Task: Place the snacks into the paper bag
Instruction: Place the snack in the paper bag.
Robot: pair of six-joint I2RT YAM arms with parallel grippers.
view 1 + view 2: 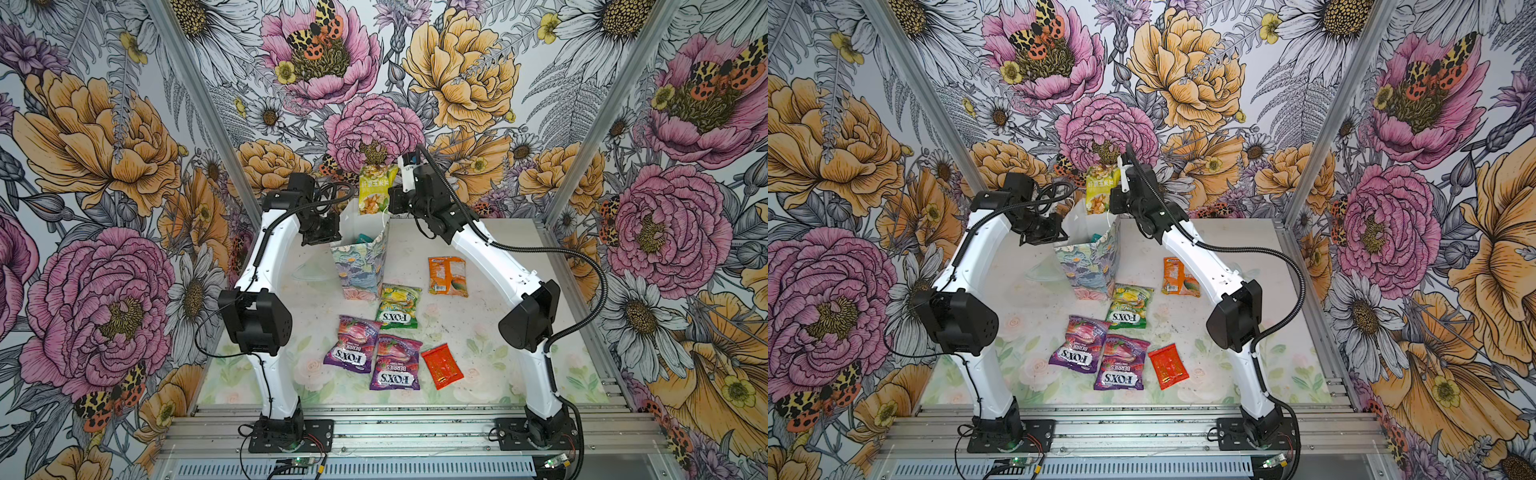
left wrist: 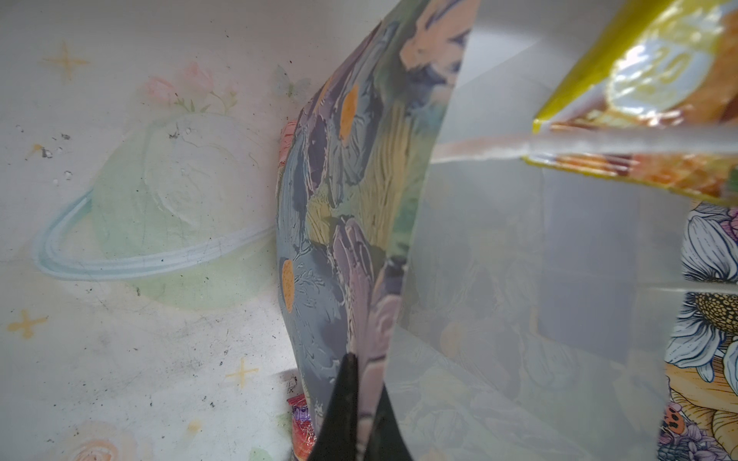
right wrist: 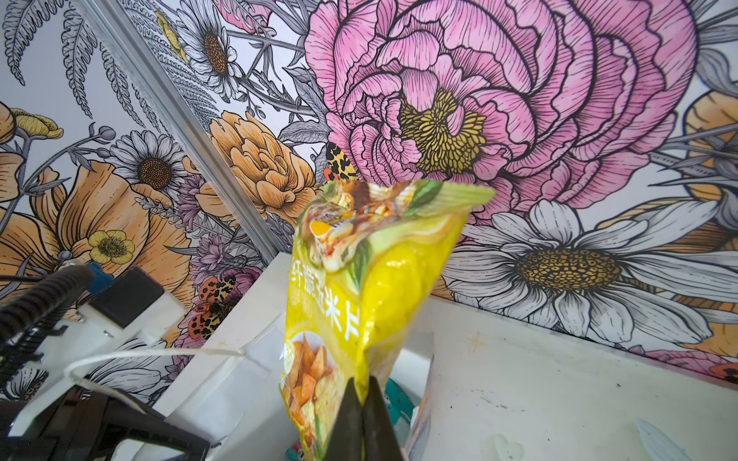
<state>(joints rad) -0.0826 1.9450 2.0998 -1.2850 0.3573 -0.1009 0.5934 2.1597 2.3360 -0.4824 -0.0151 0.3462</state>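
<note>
2 purple FOX'S Berries pkts (image 1: 348, 347) (image 1: 397, 365); 1 each green FOX'S (image 1: 398, 307), orange (image 1: 447, 276), red (image 1: 441, 365), teal (image 1: 365, 239), yellow pkt (image 1: 376, 189); 1 paper bag (image 1: 359, 270).

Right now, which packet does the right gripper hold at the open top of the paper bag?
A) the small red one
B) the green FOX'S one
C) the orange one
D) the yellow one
D: in the right wrist view the right gripper is shut on the yellow packet, and a top view shows that packet at the open top of the paper bag.
</note>
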